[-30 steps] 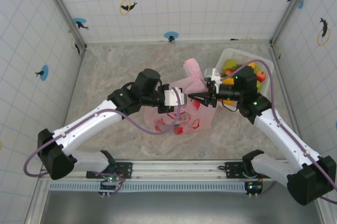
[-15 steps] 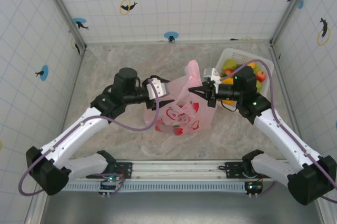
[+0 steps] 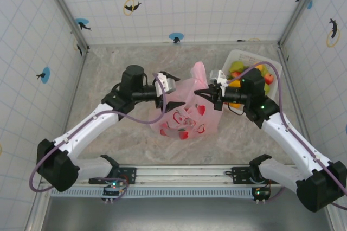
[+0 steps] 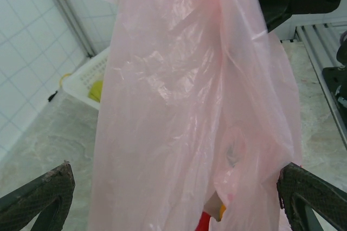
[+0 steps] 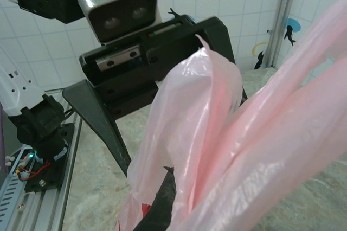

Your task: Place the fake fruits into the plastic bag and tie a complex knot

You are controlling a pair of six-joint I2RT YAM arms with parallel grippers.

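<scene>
1. Carrying everything, the table (image 3: 108, 68) is a marbled grey surface stretching beneath both end effectors and out to the tiled walls.
2. The pink bag (image 3: 187, 117) stands on the table between the two end effectors, its body hanging below them. In the left wrist view, the bag (image 4: 179, 106) hangs as a crinkled sheet straight ahead.
3. One handle strip (image 3: 198, 71) of the bag sticks up just beyond the right end effector's tips.
4. A white basket (image 3: 234, 56) sits on the table behind the right end effector, on the side away from the bag.
5. The left end effector (image 3: 176, 90) is spread wide, with one finger (image 4: 43, 193) on either side of the bag; whether the fingers touch the plastic I cannot tell.
6. The right end effector (image 3: 199, 93) is closed tight, pinching the upper edge of the bag. Its dark finger (image 5: 160, 204) lies against the gathered pink folds (image 5: 217, 133).
7. Some fruits (image 3: 241, 68), green, yellow, orange and red, lie in the basket behind the right end effector.
8. Red fruits (image 3: 181, 125) are printed on the bag's lower part, below both end effectors.
</scene>
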